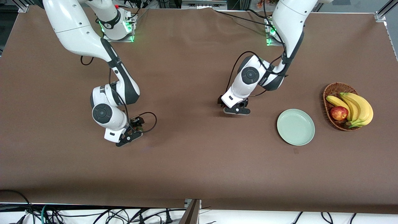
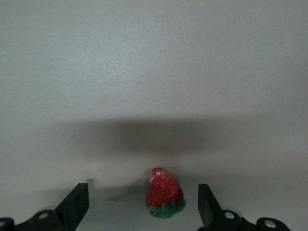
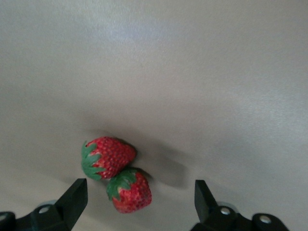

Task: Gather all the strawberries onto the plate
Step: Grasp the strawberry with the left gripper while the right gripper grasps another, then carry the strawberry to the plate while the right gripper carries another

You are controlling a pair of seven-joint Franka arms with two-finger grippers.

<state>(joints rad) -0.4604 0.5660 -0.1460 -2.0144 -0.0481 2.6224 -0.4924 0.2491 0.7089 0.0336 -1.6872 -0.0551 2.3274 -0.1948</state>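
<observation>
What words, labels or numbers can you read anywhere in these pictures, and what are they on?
None can be read.
Right arm: a small dark mark on its base joint, too small to make out.
The plate, strawberries and basket carry no text.

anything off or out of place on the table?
Nothing stands out. The plate sits flat and empty beside the wicker basket; one strawberry lies between the left gripper's open jaws, two touching strawberries between the right gripper's.

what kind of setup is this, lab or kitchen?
Most likely a robotics lab bench: aluminium frame rails at the corners, loose cables along the table's edge, and a brown cloth over the table with a plate and fruit basket as props.
</observation>
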